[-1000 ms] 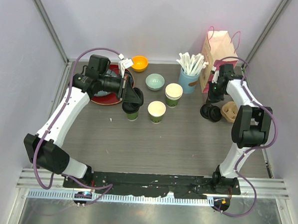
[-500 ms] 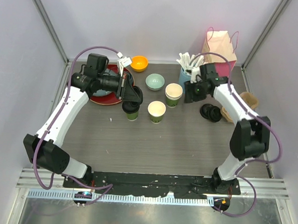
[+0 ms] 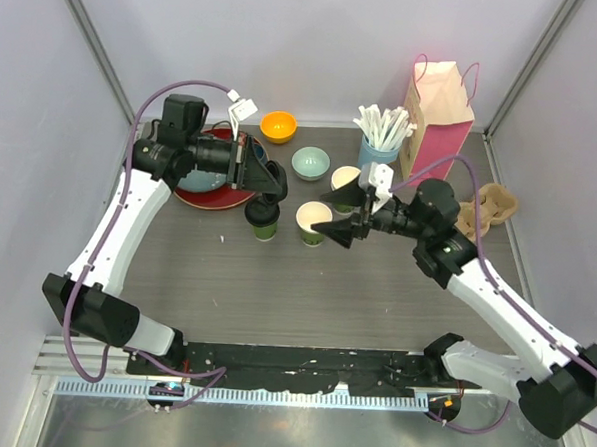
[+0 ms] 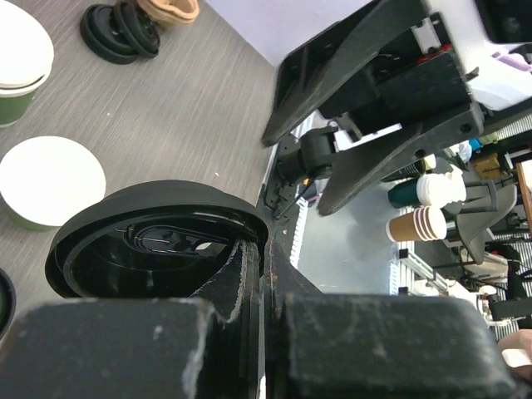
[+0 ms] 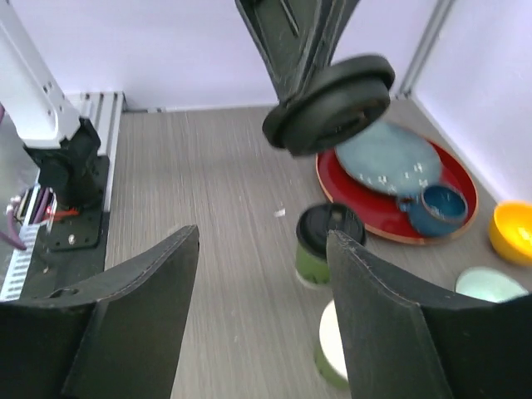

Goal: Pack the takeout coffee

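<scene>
A green paper cup with a black lid (image 3: 266, 222) (image 5: 327, 243) stands left of centre. Beside it is an open green cup (image 3: 313, 222) (image 4: 48, 181) (image 5: 334, 359) with no lid. My left gripper (image 3: 276, 185) (image 4: 264, 249) is shut on a loose black lid (image 4: 150, 237) (image 5: 329, 104) and holds it above the lidded cup. Close to the right of the open cup my right gripper (image 3: 337, 222) (image 5: 262, 237) hangs open and empty, jaws pointing left.
More stacked cups (image 3: 347, 178) (image 4: 17, 58) stand behind the right gripper. A red plate (image 3: 195, 193) (image 5: 366, 204) carries a dark blue mug (image 5: 440, 208). Also here: orange bowl (image 3: 279, 126), teal bowl (image 3: 310, 163), cup of white sticks (image 3: 381, 148), pink bag (image 3: 440, 106), cup carrier (image 3: 488, 206), spare lids (image 4: 120, 29).
My right arm has swung from the back right to the centre beside the open cup, and its jaws have opened. The left arm has risen slightly, still holding the lid.
</scene>
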Controlling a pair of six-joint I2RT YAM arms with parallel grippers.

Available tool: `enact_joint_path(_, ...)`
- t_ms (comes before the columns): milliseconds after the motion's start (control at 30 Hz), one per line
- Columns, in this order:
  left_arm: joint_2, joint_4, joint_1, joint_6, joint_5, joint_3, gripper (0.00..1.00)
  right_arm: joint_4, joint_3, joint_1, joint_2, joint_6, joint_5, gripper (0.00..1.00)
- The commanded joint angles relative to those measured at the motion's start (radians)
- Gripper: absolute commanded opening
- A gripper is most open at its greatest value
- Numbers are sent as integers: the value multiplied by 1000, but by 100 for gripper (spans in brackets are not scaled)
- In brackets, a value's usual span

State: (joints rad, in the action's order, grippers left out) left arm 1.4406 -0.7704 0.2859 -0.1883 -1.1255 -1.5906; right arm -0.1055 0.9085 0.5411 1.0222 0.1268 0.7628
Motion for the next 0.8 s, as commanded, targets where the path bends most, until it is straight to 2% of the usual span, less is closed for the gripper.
enact_joint_path(0,-43,22,6,-42,-69,-58,0,-292,27,49,102,-61,35,66)
enact_joint_path(167,-58,23,16,-59,-72,-60,0,-440,56,82,173,-124,9,65)
enact_joint_path(400,-63,31,18,-66,-72,-58,0,-467,113,120,245,-147,32,62)
enact_joint_path(567,-63,36,21,-68,-74,-58,0,-444,162,137,289,-154,41,50)
enact_joint_path(667,-62,36,21,-68,-76,-58,0,-421,187,141,308,-158,66,39)
enact_joint_path(700,-62,37,21,-68,-74,-58,0,-418,191,141,309,-156,72,31)
enact_joint_path(767,-63,45,21,-69,-71,-54,0,-413,194,143,314,-154,92,24)
